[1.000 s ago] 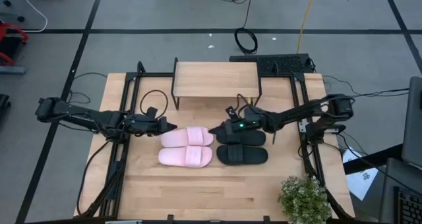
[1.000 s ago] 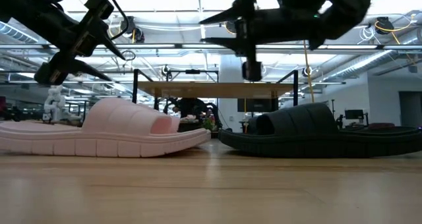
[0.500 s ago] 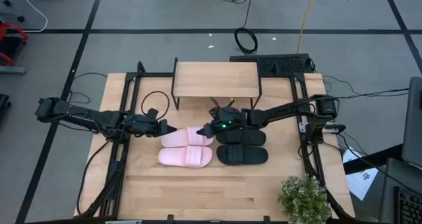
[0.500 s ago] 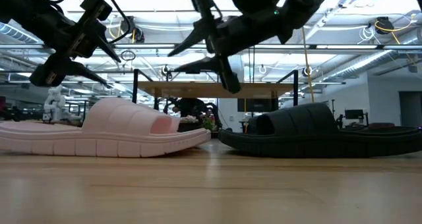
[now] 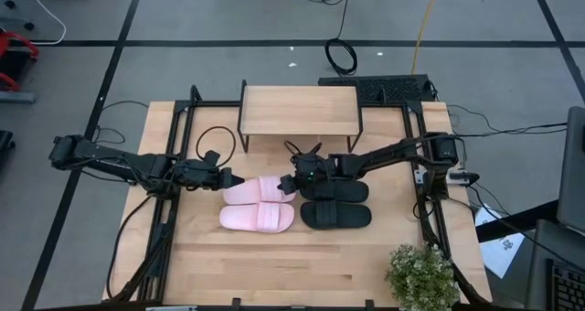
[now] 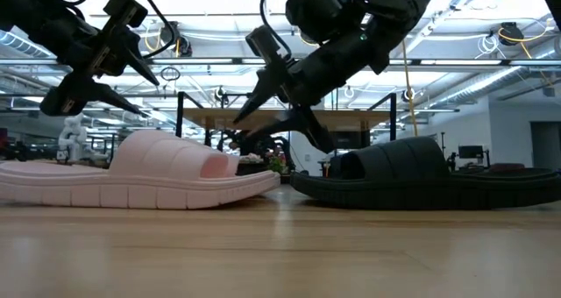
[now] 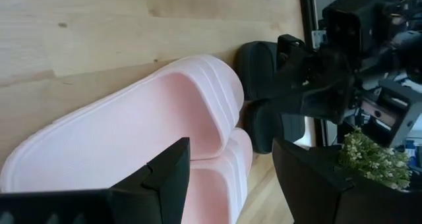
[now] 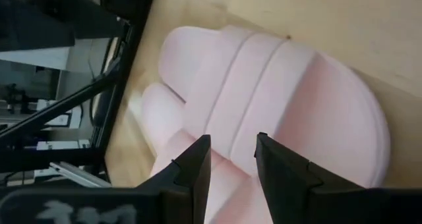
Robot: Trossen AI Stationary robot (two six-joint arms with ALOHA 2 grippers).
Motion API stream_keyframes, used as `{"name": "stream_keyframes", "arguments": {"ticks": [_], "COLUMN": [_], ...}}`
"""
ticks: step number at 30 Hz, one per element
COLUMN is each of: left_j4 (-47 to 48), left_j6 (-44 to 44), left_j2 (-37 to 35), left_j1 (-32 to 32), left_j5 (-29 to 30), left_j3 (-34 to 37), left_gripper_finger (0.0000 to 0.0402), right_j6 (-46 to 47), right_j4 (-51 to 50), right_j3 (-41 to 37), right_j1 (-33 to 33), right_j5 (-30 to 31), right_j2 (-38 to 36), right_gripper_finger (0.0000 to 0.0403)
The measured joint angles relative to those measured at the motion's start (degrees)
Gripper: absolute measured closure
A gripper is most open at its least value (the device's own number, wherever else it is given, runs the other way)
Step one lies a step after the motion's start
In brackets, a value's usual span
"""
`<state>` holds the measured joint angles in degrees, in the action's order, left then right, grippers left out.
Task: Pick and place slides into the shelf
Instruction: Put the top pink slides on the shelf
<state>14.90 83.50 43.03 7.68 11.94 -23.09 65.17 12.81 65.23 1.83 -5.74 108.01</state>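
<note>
Two pale pink slides (image 5: 259, 190) (image 5: 257, 218) lie flat on their soles side by side at mid-table. Two black slides (image 5: 335, 215) lie to their right, the far one (image 5: 352, 191) partly under my right arm. The shelf (image 5: 300, 110) stands on thin black legs at the table's far side. My left gripper (image 5: 233, 180) hovers open just left of the far pink slide (image 7: 132, 132). My right gripper (image 5: 287, 184) stands open, slanting down over that slide's right end (image 8: 277, 85), above it in the low view (image 6: 276, 127).
Black frame rails (image 5: 172, 165) (image 5: 420, 174) run along both sides of the table. A potted plant (image 5: 420, 274) stands at the near right corner. A black slab lies behind the shelf. Bare wood lies in front of the slides.
My right gripper has moved toward the table's left and down, from above the far black slide to the right end of the far pink slide, tipping from level to slanting down. The slides have stayed in place.
</note>
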Motion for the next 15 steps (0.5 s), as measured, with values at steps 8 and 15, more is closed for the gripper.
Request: {"name": "stream_keyframes", "arguments": {"ticks": [8,15], "left_j4": [0.0,-0.1], "left_j6": [0.0,0.0], "left_j2": [0.0,0.0], "left_j1": [0.0,0.0], "left_j5": [0.0,0.1], "left_j3": [0.0,0.0], "left_gripper_finger": [0.0192,0.0192], "right_j6": [-0.7,-1.3], "right_j4": [-1.6,-0.9], "right_j3": [0.0,0.0], "right_j1": [0.4,1.5], "right_j5": [1.3,1.3], "right_j2": [0.0,0.0], "right_gripper_finger": [0.0294,0.0294]}}
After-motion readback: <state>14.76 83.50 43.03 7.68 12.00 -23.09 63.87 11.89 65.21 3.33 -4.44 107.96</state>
